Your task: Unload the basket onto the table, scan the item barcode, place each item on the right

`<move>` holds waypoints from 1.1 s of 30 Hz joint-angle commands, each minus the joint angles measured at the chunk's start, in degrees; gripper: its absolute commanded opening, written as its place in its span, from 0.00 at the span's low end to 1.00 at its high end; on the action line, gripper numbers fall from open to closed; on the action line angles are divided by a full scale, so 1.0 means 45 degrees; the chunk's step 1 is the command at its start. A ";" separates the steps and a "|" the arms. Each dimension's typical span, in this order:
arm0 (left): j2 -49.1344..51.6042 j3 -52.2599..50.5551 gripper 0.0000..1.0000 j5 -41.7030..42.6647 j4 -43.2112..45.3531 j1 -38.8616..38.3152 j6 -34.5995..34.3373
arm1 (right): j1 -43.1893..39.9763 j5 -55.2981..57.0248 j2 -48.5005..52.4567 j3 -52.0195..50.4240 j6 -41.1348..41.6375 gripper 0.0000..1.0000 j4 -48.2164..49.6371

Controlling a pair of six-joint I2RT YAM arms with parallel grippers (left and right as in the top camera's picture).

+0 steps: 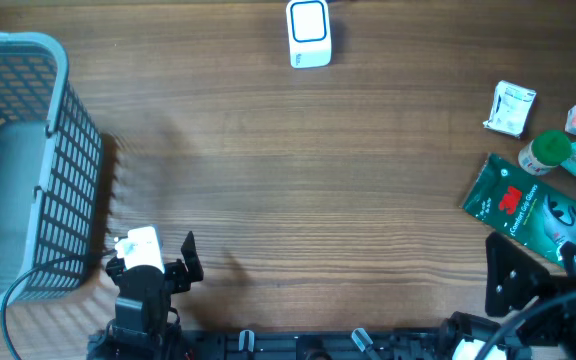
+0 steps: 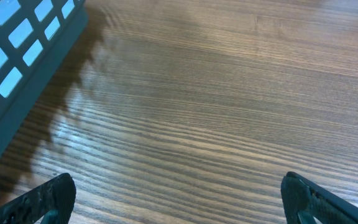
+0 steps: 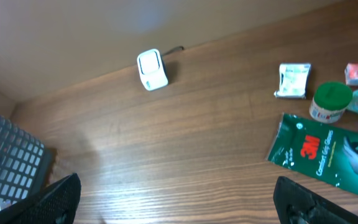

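At the bottom edge of the overhead view, the left gripper (image 2: 179,200) sits bottom left with its fingers spread wide, holding nothing, just beside a grey mesh basket (image 1: 76,170). The right gripper (image 3: 176,199), bottom right, is also spread wide and empty. Just above it on the wooden table (image 1: 298,180) lies a green packet (image 1: 528,205), then a green-lidded jar (image 1: 544,152) and a small white box (image 1: 510,108). Farthest, top centre, stands the white scanner (image 1: 309,35).
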 commanded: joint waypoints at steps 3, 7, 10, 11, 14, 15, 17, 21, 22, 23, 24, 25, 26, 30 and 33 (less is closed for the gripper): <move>-0.0083 -0.0034 1.00 0.0146 0.0029 -0.0068 -0.0024 | 0.0073 -0.0053 -0.0131 -0.0029 -0.0233 1.00 -0.0015; -0.0083 -0.0034 1.00 0.0146 0.0029 -0.0068 -0.0024 | 0.0073 0.0185 -0.0233 -0.0102 -0.0243 1.00 0.0160; -0.0083 -0.0034 1.00 0.0146 0.0029 -0.0068 -0.0024 | 0.0233 0.0199 -0.1642 -0.1457 -0.0267 1.00 0.2074; -0.0083 -0.0034 1.00 0.0146 0.0029 -0.0068 -0.0024 | 0.0515 0.0277 -0.2487 -0.2390 -0.0262 1.00 0.2982; -0.0083 -0.0034 1.00 0.0146 0.0029 -0.0068 -0.0024 | 0.1370 0.0272 -0.4493 -0.4891 -0.0243 1.00 0.5105; -0.0083 -0.0034 1.00 0.0146 0.0029 -0.0068 -0.0024 | 0.1787 0.0272 -0.5425 -0.6207 -0.0219 1.00 0.6120; -0.0083 -0.0034 1.00 0.0146 0.0029 -0.0068 -0.0024 | 0.2249 0.0272 -0.6693 -0.8150 -0.0204 1.00 0.7645; -0.0083 -0.0034 1.00 0.0146 0.0029 -0.0068 -0.0024 | 0.2657 0.0272 -0.8864 -1.3449 0.0403 1.00 1.2959; -0.0083 -0.0034 1.00 0.0146 0.0029 -0.0068 -0.0024 | 0.2657 0.0272 -0.9122 -1.4824 0.0607 1.00 1.4668; -0.0083 -0.0034 1.00 0.0146 0.0029 -0.0068 -0.0024 | 0.2657 0.0277 -0.9267 -1.5800 0.0937 1.00 1.5951; -0.0083 -0.0034 1.00 0.0146 0.0029 -0.0068 -0.0024 | 0.2657 0.0277 -0.9462 -1.7024 0.1263 1.00 1.7369; -0.0083 -0.0034 1.00 0.0146 0.0029 -0.0068 -0.0024 | 0.2657 0.0287 -0.9452 -1.7748 0.1540 1.00 1.8185; -0.0083 -0.0034 1.00 0.0146 0.0029 -0.0068 -0.0024 | 0.2657 0.0282 -0.9452 -1.8253 0.1559 1.00 1.8627; -0.0083 -0.0034 1.00 0.0146 0.0029 -0.0068 -0.0024 | 0.2657 0.1001 -0.9452 -2.0002 0.1540 1.00 1.9710; -0.0083 -0.0034 1.00 0.0146 0.0029 -0.0068 -0.0024 | 0.2657 0.1292 -0.9457 -2.1216 0.1540 1.00 2.0686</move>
